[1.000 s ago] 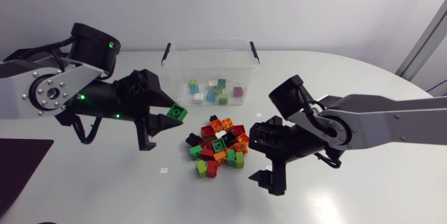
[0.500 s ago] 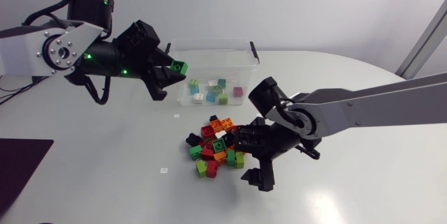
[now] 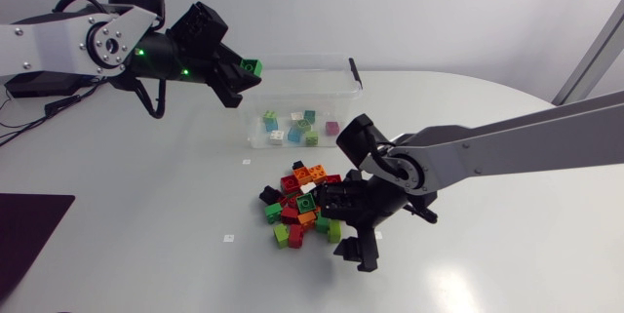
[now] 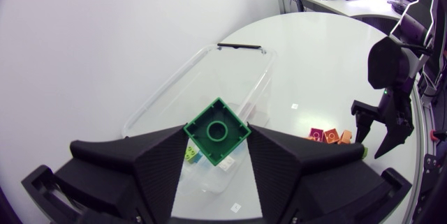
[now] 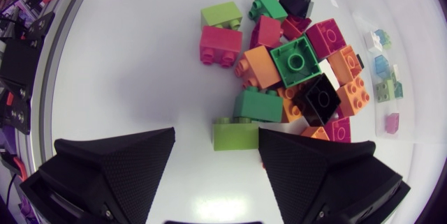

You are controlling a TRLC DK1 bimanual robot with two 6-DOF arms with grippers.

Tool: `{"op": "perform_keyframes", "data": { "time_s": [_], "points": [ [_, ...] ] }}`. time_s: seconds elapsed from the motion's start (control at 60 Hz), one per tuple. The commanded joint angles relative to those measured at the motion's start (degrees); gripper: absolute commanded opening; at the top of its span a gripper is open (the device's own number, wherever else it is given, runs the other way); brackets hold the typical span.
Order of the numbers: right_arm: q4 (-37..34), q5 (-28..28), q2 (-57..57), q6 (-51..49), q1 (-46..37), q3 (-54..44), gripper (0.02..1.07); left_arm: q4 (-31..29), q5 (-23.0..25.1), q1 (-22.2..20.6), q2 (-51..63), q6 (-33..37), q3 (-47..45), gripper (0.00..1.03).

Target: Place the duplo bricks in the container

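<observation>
My left gripper [image 3: 246,71] is shut on a dark green duplo brick [image 3: 253,66], held in the air at the near-left corner of the clear plastic container [image 3: 343,108]. From the left wrist, the brick [image 4: 217,135] shows its hollow underside between both fingers, with the container [image 4: 246,62] below and ahead. Several bricks [image 3: 292,128] lie inside it. A pile of mixed bricks [image 3: 304,196] lies in front of the container. My right gripper [image 3: 348,229] is open at the pile's right edge, its fingers straddling a light green brick [image 5: 236,134] without both touching it.
A dark purple mat [image 3: 29,235] lies at the table's front left. The container has black clips [image 3: 355,71] at its ends. Small white marks [image 3: 228,239] dot the table near the pile.
My left arm has carried the green brick up and back to the container's corner. My right gripper has slid left to the pile, and its fingers have narrowed around the light green brick.
</observation>
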Motion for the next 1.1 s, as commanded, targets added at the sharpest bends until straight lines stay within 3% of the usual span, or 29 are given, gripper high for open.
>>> {"op": "perform_keyframes", "data": {
  "time_s": [0.0, 0.067, 0.283, 0.533, 0.683, 1.083],
  "points": [
    [-0.65, -0.11, 1.48, -0.79, 0.93, -0.04, 0.78, 0.86, -0.22, 0.48, 1.60, -1.51, 1.93, 0.37],
    [-0.30, 0.41, 1.83, -0.09, 1.19, 0.23, 0.73, 1.21, -0.40, 0.40, 2.04, -1.78, 2.29, 0.37],
    [-0.47, 1.12, 2.18, 0.62, 1.19, -0.13, 0.31, 2.00, -2.42, -0.22, 5.02, -3.54, 5.54, 0.37],
    [-1.88, 1.65, -1.95, 0.97, 1.02, -3.03, 0.30, 3.67, -4.97, -1.36, 10.74, -6.26, 10.90, 0.38],
    [-3.81, 1.47, -6.17, 1.23, 0.32, -3.73, 0.30, 3.58, -7.34, -2.68, 14.25, -7.67, 15.03, 0.48],
    [-8.21, 0.06, -15.57, 2.02, -2.94, -2.24, 0.30, 1.48, -9.54, -1.01, 23.39, -11.18, 26.02, 0.54]
  ]
}}
